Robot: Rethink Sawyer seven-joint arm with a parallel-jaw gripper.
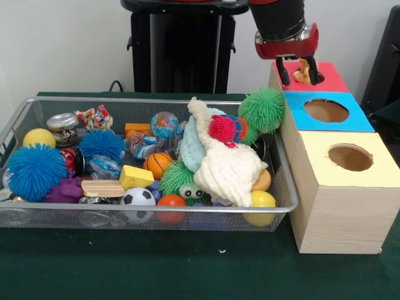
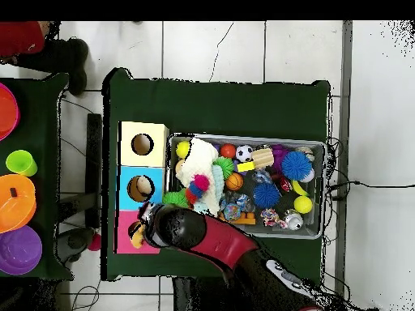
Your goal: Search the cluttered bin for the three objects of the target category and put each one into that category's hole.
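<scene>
I see the green desk [image 1: 125, 275] carrying the wire bin [image 1: 37, 215], heaped with toys, and beside it the wooden box row with a yellow-topped hole [image 1: 350, 157], a blue-topped hole [image 1: 325, 110] and a pink top [image 1: 328, 76] at the far end. The arm [image 2: 223, 240] reaches over that pink end. In the bin, a cream knitted cloth [image 1: 228, 165] drapes across the pile near the boxes, with a green spiky ball [image 1: 262, 109] on the bin's corner just beside the blue top. My hand [image 1: 300, 74] hangs over the pink top, its two dark fingers open around a small tan toy [image 1: 304, 72]. The toy sits between the fingers, its long axis roughly upright; I cannot tell which way it faces.
</scene>
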